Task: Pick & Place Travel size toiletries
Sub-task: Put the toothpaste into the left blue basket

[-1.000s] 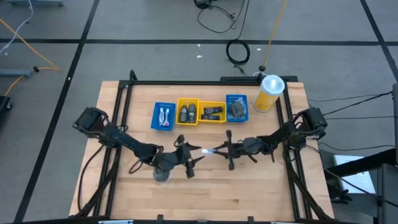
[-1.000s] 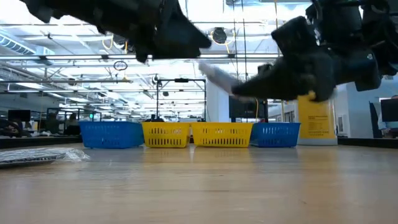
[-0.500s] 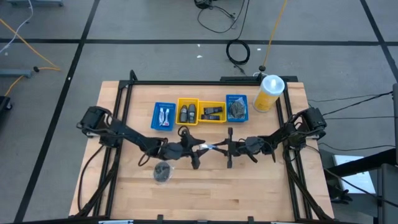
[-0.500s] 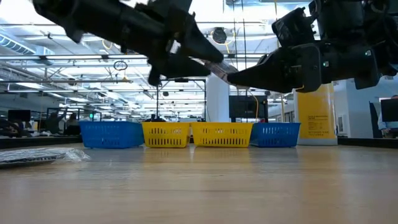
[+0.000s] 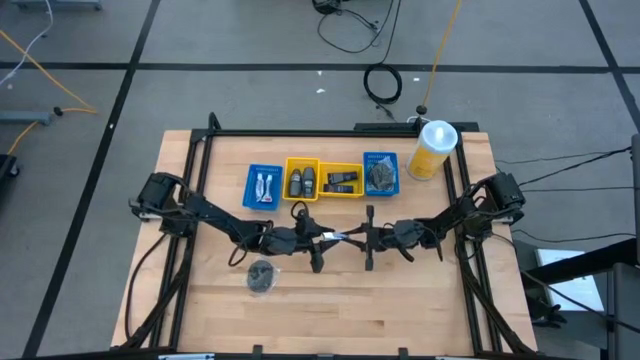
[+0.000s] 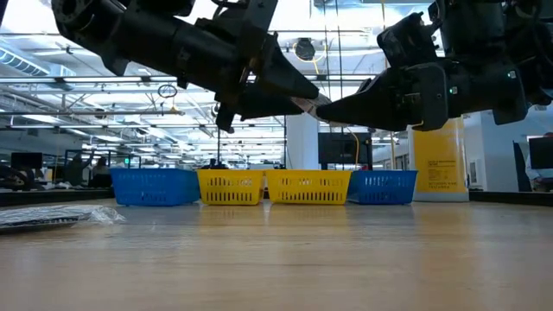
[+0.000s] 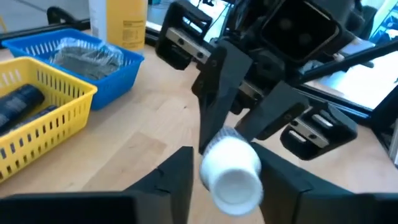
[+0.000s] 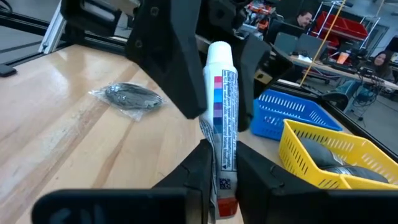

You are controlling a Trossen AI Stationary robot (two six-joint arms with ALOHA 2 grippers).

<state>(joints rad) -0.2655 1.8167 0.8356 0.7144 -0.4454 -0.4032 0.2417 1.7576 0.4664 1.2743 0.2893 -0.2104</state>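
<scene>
Both grippers meet above the middle of the wooden table (image 5: 420, 300), each arm reaching in low from its own side and stretched nearly level over the boards. Right gripper (image 8: 219, 167) is clamped on the crimped end of a small white tube (image 8: 221, 106), a slim plastic cylinder with a round white cap and a strip of blue and red print down its side. Left gripper (image 7: 224, 171) has its two dark fingers standing on either side of the capped end of that tube; whether they touch the cap I cannot tell, so the left jaws are partly closed around it with grip unconfirmed. In the low view the tube is held clear of the table, above the height of the trays. One grey disc in clear wrap (image 5: 261, 275) lies flat on the boards, just in front of the left gripper and apart from it; its film is crinkled and glossy. Four small rectangular mesh trays stand in a row at the far side: a blue tray (image 5: 250, 188) with white tubes, two yellow trays (image 5: 318, 163) with dark bottles and black flat packets, and a second blue tray (image 5: 396, 175) with wrapped grey discs. Beside that last tray stands a tall yellow bottle (image 5: 432, 152) with a white cap. A dark frame rail (image 5: 300, 133) borders the table's far edge and sides. Bare boards lie open across the near half of the table.
</scene>
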